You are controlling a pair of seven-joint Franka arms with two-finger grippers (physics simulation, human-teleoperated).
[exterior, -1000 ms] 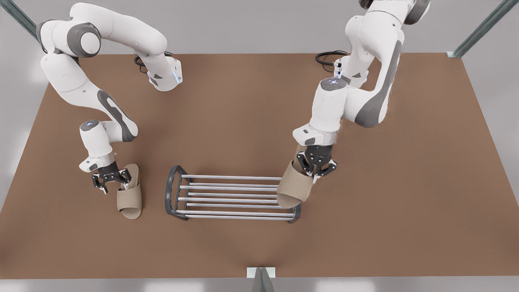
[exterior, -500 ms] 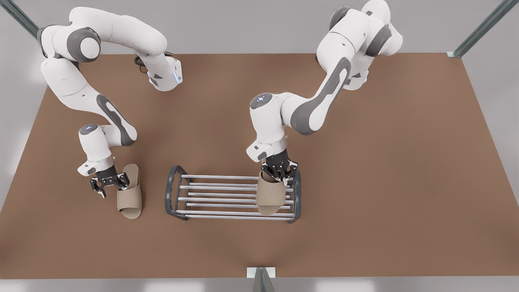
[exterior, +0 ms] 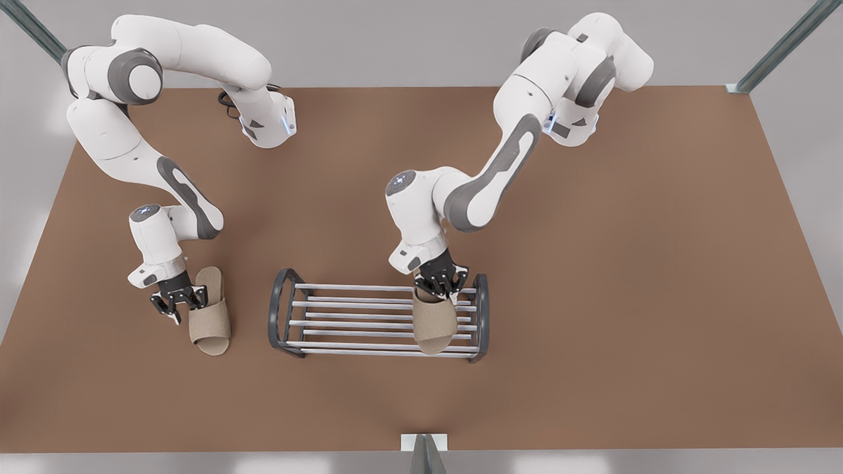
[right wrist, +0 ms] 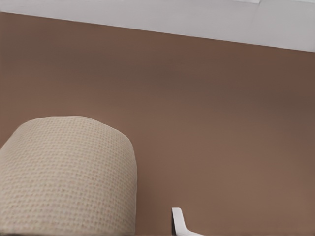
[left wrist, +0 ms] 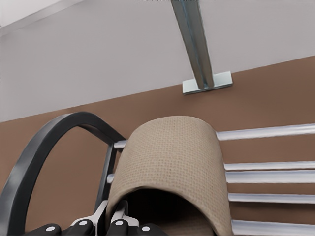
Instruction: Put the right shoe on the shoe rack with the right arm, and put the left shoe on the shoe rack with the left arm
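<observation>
A: On the brown surface [exterior: 593,329], where are the things?

B: The shoe rack [exterior: 283,309] is in the lower centre. The left shoe [exterior: 435,326] lies across its bars and the right shoe [exterior: 209,322] sits lower left.

A: How will they handle?

B: I judge them soft and light, best taken by the strap's edge. The left tool [exterior: 440,283] pinches the left shoe's strap there. The right tool [exterior: 175,299] is at the right shoe's strap; its state I cannot tell.

Simulated lab, bare brown table [exterior: 593,329], metal struts [exterior: 784,46]
</observation>
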